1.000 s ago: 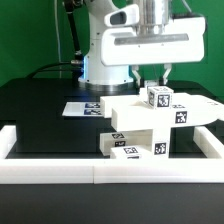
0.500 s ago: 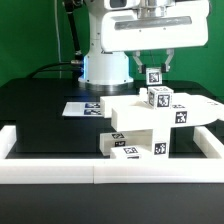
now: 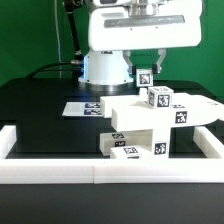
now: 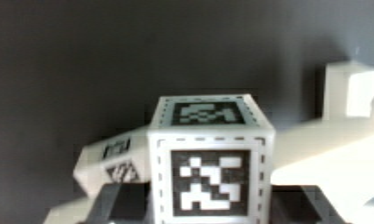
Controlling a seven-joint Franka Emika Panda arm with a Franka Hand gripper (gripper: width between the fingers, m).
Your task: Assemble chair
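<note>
the gripper (image 3: pixel 144 71) has gone up since a second ago, and a small white post (image 3: pixel 144 76) with a black-and-white tag has gone up with it. the post was down by the chair (image 3: pixel 152 125) before. now it hangs in the air above the chair, pinched between the two fingers (image 3: pixel 162 60). in the wrist view the post (image 4: pixel 209 160) fills the middle, with a tag on its top and a tag on its side.

there is one robot arm. there is one post in the air. the chair is one clump of white blocks in the middle of the table (image 3: pixel 40 110), near the front rail. another square post with tags sticks up on top of it. i can see about eleven tags on the clump. i cannot tell how many blocks are in it.

one flat marker board (image 3: pixel 84 106) lies behind the chair, toward the exterior view's left.

the table is black. white rails (image 3: pixel 60 172) run along its front and sides. the wall behind is green.
</note>
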